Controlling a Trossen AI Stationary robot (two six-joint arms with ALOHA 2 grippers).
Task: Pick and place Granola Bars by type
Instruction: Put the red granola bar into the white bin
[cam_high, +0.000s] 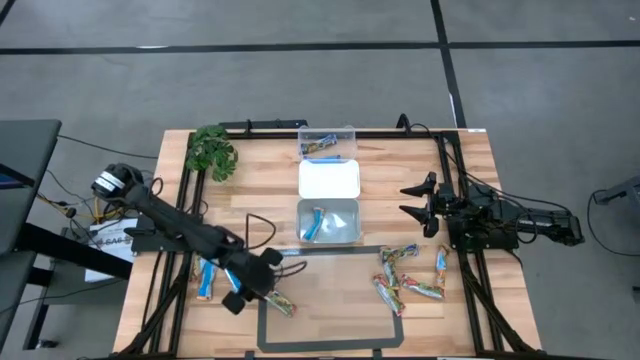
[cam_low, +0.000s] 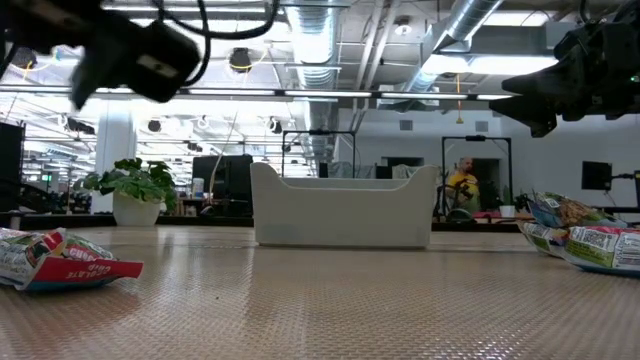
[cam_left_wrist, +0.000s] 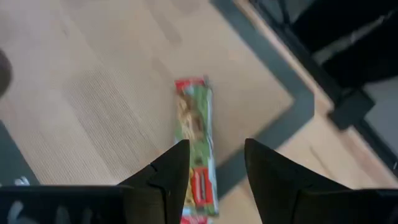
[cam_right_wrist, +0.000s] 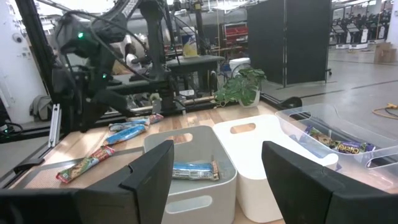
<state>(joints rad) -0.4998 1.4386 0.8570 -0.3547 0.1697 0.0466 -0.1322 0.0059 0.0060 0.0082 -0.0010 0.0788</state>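
Observation:
A green and red granola bar (cam_left_wrist: 196, 140) lies flat on the table across a black tape line, near the front left (cam_high: 281, 303). My left gripper (cam_left_wrist: 214, 165) hovers open above it, pointing steeply down, with one finger on each side of the bar's near end and clear of it (cam_high: 268, 280). Two blue bars (cam_high: 207, 280) lie left of it. Several multicoloured bars (cam_high: 403, 278) lie at the front right. My right gripper (cam_high: 412, 200) waits open at the right, held level.
Three containers stand in a row at the table's middle: a clear tub (cam_high: 328, 143) holding bars at the far edge, a white bin (cam_high: 330, 180), and a grey bin (cam_high: 345, 235) holding a blue bar (cam_high: 316, 222). A plant (cam_high: 211, 152) stands far left.

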